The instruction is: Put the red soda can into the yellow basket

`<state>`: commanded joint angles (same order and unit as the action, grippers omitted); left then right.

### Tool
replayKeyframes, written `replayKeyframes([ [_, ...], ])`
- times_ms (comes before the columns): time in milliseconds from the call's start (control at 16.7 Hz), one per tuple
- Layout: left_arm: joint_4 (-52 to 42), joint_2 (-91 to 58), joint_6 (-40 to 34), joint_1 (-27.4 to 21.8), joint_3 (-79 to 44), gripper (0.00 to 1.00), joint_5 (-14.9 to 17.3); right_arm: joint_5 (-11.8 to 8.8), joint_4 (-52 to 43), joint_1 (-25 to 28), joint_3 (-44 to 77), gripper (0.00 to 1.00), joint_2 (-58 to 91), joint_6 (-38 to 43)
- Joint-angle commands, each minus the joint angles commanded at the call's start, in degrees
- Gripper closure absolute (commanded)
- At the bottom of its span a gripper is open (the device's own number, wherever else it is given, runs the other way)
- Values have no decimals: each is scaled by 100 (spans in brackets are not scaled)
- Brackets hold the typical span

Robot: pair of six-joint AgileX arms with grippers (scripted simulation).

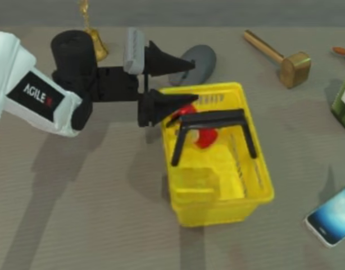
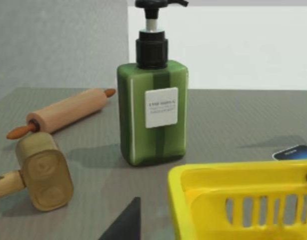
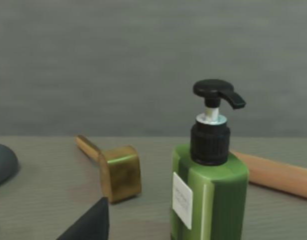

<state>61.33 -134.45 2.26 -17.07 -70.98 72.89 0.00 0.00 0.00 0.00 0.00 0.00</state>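
A: Where's the red soda can [image 1: 205, 136]?
B: Inside the yellow basket [image 1: 261, 169], under its black handle [image 1: 213, 120]. Left gripper [image 1: 186, 83] hangs at the basket's 11 o'clock corner, fingers spread wide, empty.
A: Surroundings?
B: Grey mouse [image 1: 199, 62] at 12, mallet [image 1: 278, 56] at 1, green pump bottle [image 1: 344, 101] at 2, smartphone [image 1: 332, 216] at 4.

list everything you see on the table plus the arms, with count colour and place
red soda can: one, red, inside the basket under its handles
yellow slotted plastic basket: one, yellow with black handles, table centre
green pump bottle with white label: one, green, right edge
wooden mallet with brass-coloured head: one, far right
wooden rolling pin: one, tan, far right corner
smartphone: one, blue screen, near right
grey oval object: one, dark grey, behind the basket
gold bell: one, far left
left pincer: one, black, open at the basket's far left corner
right arm: not seen in top view
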Motion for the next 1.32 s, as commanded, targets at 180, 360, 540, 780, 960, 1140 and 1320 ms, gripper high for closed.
replayKeyframes([
  [180, 0, 0, 0, 0, 0, 0, 0, 0, 0, 0, 0, 0, 0, 0],
  [360, 0, 0, 0, 0, 0, 0, 0, 0, 0, 0, 0, 0, 0, 0],
  [540, -13, 22, 6, -19, -6, 0, -14, 0, 0, 0, 0, 0, 0, 0],
  [780, -317, 551, -93, 48, 295, 0, -349, -14, -447, 230, 537, 0, 540, -330],
  [960, -818, 1525, -229, 200, 801, 0, -924, -16, -1180, 575, 1499, 0, 1522, -861],
  [1140, -1510, 2897, -376, 429, 1520, 0, -1718, -12, -2167, 1019, 2871, 0, 2972, -1561],
  [1320, -2347, 4567, -497, 704, 2423, 0, -2664, -15, -3298, 1519, 4475, 0, 4692, -2348],
])
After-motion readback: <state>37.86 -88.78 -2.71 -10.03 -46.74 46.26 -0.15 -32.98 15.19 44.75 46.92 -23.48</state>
